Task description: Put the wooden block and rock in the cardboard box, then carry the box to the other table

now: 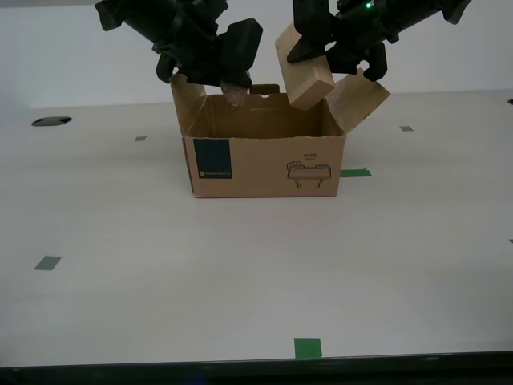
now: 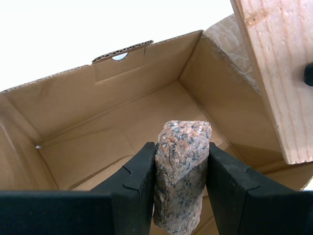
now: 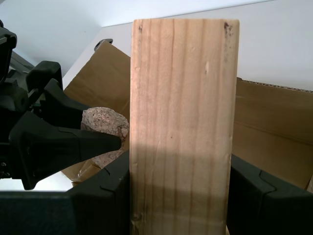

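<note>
The cardboard box (image 1: 264, 156) stands open on the table, its flaps up and its floor bare (image 2: 122, 122). Above its rim on the exterior view's right, my first gripper (image 1: 325, 58) is shut on the wooden block (image 1: 303, 76), a pale plank that hangs tilted (image 3: 183, 127). Over the rim on the exterior view's left, my second gripper (image 1: 232, 87) is shut on the rock (image 1: 236, 96), a speckled pink stone pinched between black fingers (image 2: 181, 171). Block (image 2: 279, 73) and rock (image 3: 105, 125) hang close together above the opening. The other table is out of view.
The off-white table (image 1: 160, 305) carries grey tape squares (image 1: 48, 263) and green tape marks (image 1: 308, 347) (image 1: 355, 172). A dark round hole (image 1: 51, 121) sits at the exterior view's far left. The table's front edge runs along the bottom of the exterior view.
</note>
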Available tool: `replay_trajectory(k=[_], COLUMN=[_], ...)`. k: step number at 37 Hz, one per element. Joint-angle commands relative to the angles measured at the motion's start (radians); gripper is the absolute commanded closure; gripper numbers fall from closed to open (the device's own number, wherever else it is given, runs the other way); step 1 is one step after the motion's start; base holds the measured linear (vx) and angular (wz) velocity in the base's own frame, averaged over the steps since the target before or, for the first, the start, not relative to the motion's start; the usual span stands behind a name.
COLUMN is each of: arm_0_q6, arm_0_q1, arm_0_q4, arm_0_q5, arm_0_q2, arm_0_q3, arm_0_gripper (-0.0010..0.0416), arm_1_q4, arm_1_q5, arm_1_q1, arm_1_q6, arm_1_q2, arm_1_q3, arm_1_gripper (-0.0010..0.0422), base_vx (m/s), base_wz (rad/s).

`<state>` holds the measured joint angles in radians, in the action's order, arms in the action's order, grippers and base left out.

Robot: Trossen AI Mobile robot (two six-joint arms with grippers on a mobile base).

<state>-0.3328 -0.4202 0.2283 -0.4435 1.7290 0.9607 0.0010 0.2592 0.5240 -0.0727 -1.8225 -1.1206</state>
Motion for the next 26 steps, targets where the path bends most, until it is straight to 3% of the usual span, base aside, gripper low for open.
replay_trajectory(k=[1,9,26], arm_0_q6=[0.000,0.002,-0.005], arm_0_q1=[0.000,0.000,0.000], arm_0_q4=[0.006,0.006,0.006], arm_0_q5=[0.002,0.003,0.002], arm_0_q2=[0.000,0.000,0.000], arm_0_q3=[0.001,0.001,0.001], arm_0_gripper=[0.0395,0.0331,0.0181], arm_1_q4=[-0.003,-0.007,-0.007], arm_1_q5=[0.004,0.005,0.004], arm_1_q1=[0.001,0.001,0.001], arm_1_q6=[0.003,0.021,0.016], arm_1_q2=[0.002,0.002,0.002], arm_1_q3=[-0.001,-0.001,-0.001], arm_1_gripper=[0.0411,0.0357,0.0162], base_vx=[0.000,0.000,0.000], base_wz=[0.000,0.000,0.000])
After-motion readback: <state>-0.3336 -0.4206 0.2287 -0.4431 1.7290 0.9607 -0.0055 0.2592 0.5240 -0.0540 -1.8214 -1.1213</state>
